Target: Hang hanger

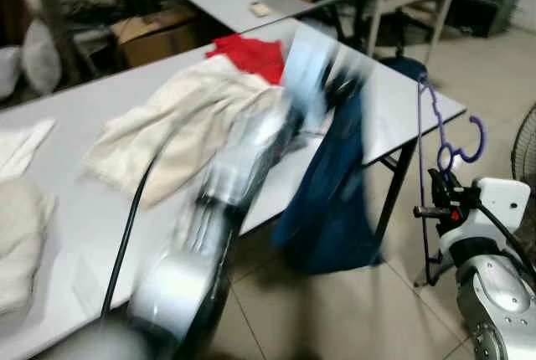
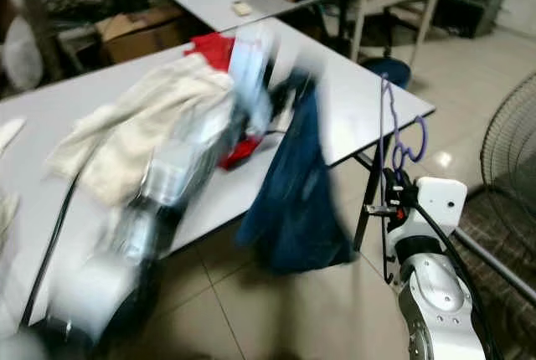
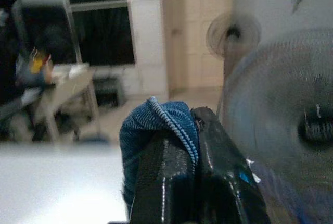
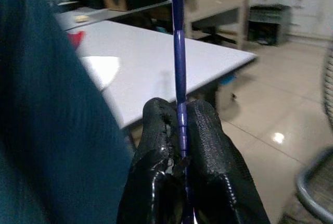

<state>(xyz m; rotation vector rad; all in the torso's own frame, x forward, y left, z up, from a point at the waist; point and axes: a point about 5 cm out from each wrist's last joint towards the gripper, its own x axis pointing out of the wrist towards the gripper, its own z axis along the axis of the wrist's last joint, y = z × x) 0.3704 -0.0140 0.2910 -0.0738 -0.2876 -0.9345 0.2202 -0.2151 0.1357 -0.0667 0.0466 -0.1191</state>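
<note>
While the left gripper [image 3: 195, 135] is pinched tight on a fold of the dark blue garment [image 1: 331, 201] it's holding up off the grey table [image 1: 394, 109], the right gripper [image 4: 182, 130] is clamped on the purple hanger [image 1: 444, 138], upright just past the table corner. Risky bit, I'd guess: the swinging cloth could slip or snag the hook. Tiled floor [image 1: 352, 310], fan [image 3: 233, 35] nearby, cluttered room.

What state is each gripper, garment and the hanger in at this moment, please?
left gripper: shut on the blue garment, lifted off the table edge.
right gripper: shut on the purple hanger, held upright.
cream cloth: crumpled on the table.
red cloth: lying on the table.
</note>
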